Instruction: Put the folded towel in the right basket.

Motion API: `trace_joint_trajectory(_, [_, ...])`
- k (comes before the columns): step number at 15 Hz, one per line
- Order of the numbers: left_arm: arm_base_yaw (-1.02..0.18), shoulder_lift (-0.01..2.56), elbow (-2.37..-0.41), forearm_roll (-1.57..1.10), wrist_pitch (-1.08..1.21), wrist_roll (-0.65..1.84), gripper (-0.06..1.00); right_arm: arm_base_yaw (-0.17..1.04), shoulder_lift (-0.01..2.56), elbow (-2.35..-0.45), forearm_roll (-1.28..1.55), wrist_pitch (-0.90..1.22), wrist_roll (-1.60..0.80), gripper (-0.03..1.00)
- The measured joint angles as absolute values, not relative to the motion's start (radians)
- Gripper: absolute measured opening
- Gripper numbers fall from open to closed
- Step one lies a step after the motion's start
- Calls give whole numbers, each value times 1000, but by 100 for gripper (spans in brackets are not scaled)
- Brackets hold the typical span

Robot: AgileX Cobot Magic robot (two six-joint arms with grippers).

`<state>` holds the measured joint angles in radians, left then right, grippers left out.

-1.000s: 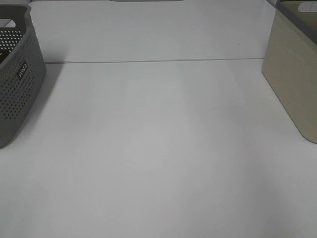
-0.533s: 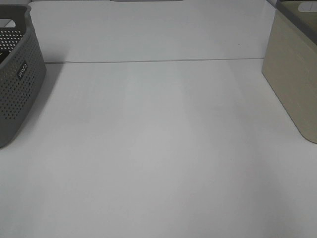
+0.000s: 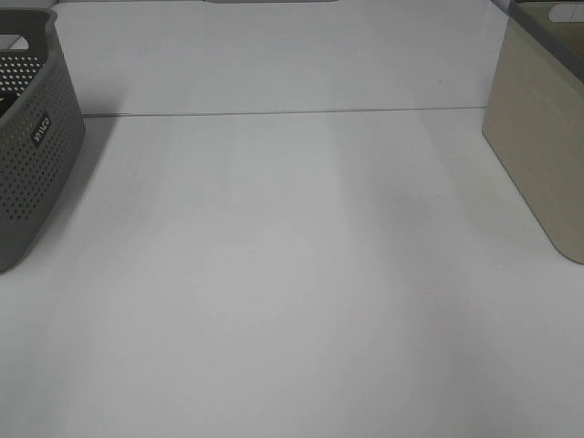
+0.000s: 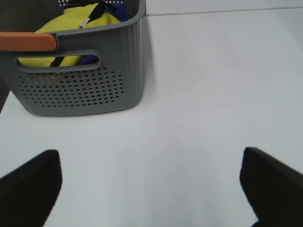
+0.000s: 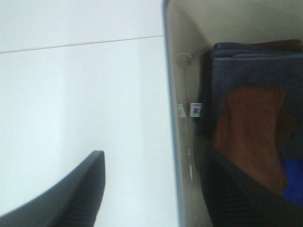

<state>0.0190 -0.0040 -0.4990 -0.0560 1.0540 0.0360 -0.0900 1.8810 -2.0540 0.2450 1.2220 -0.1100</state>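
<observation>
The right basket point(image 3: 540, 137) is beige and stands at the table's right edge. In the right wrist view its wall point(image 5: 182, 118) runs between my right gripper's point(image 5: 151, 194) two open fingers, which hold nothing. Inside lies a folded brown towel point(image 5: 251, 132) on top of a folded dark blue towel point(image 5: 246, 71), with a bright blue cloth point(image 5: 291, 179) beside them. My left gripper point(image 4: 151, 189) is open and empty over bare table, a short way from the grey basket point(image 4: 80, 90). Neither gripper shows in the exterior high view.
The grey perforated basket point(image 3: 32, 137) stands at the table's left edge and holds yellow cloth point(image 4: 71, 23) and other dark and blue items. A seam point(image 3: 274, 113) crosses the white table toward the back.
</observation>
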Motion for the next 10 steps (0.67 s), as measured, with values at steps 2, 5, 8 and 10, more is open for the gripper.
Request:
trace_joint_trajectory(2, [19,-4,-499,-56,1054,36,97,8,1862,-2054,201,1222,-73,57])
trace_joint_trajectory(5, [19,-4,-499,-56,1054,36,97,103,1816,-2048,91,1223,-17,57])
trace_joint_trajectory(8, [19,-4,-499,-56,1054,36,97,108,1714,-1957,60,1221,-7,57])
trace_joint_trajectory(10, [19,-4,-499,-56,1054,36,97,108,1536,-1711,46,1220,-6,57])
